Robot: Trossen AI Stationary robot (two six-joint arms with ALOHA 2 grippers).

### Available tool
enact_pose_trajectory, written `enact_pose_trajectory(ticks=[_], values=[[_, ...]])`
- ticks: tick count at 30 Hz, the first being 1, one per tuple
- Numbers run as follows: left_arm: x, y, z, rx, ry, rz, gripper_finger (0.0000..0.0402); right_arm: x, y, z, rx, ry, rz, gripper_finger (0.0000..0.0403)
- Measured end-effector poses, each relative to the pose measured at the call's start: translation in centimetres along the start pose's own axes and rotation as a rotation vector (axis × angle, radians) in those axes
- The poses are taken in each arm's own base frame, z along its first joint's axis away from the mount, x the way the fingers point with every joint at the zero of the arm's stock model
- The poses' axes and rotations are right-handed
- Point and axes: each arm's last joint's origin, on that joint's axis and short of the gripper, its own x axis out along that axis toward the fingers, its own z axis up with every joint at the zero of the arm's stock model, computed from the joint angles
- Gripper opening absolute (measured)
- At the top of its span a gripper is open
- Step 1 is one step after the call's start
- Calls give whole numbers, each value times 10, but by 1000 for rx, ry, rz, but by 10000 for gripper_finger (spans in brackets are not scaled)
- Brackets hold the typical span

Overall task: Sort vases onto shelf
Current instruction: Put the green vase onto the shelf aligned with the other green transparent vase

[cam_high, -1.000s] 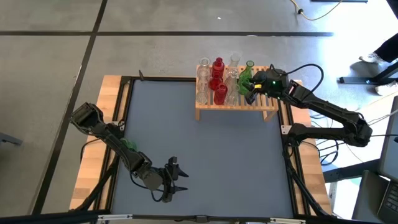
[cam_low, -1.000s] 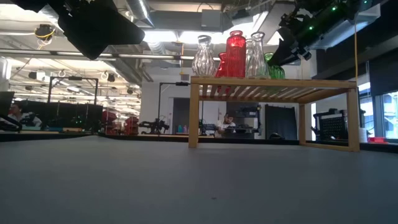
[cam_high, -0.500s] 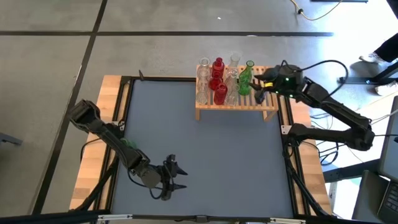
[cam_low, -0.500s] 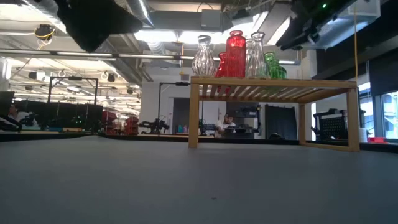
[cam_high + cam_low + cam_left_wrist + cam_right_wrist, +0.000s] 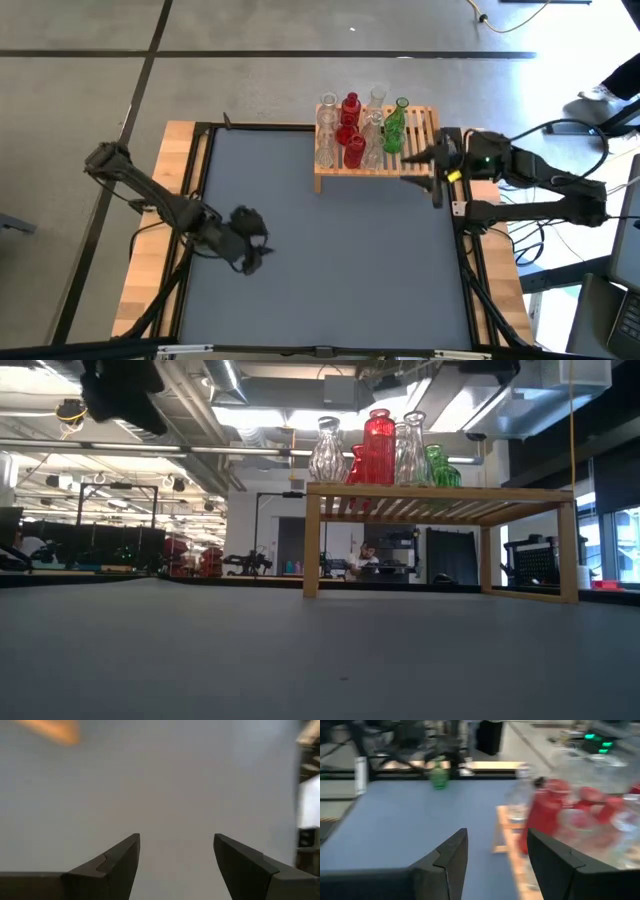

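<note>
Several small glass vases stand upright on their bases, bunched on the left half of the light-wood slatted shelf (image 5: 425, 125) (image 5: 440, 500) at the table's far right. Among them are red ones (image 5: 351, 108) (image 5: 379, 448), a green one (image 5: 394, 125) (image 5: 437, 465) and clear ones (image 5: 326, 135) (image 5: 327, 452). My right gripper (image 5: 428, 176) (image 5: 497, 840) is open and hovers off the shelf's near right corner, touching nothing. The red vases (image 5: 545, 810) show blurred ahead of it. My left gripper (image 5: 254, 250) (image 5: 176, 840) is open above the grey mat on the left, empty.
The grey mat (image 5: 330, 260) stretches bare between the arms, framed by pale wooden table edges (image 5: 175, 170). The shelf's right half (image 5: 432, 140) has bare slats. Cables trail off the right arm (image 5: 560, 130). People sit far back in the room (image 5: 368, 555).
My right gripper drew back from the green vase, moving toward the table's right edge and then nearer, off the shelf; the green vase stays upright on the slats. My left gripper moved from the near edge toward the far and left side and turned.
</note>
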Motion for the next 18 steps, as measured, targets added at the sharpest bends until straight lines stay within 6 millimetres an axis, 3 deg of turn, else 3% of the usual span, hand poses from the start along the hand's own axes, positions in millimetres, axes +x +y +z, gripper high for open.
enact_pose_trajectory(ticks=[4,8,18], values=[[-31,7,19,-103,85,138,247,7,15,-5,-13,24,81,186],[-54,15,25,-244,227,247,247,15,28,-11,-33,44,125,186],[-73,17,-6,-462,549,387,247,30,52,-18,-69,22,231,186]])
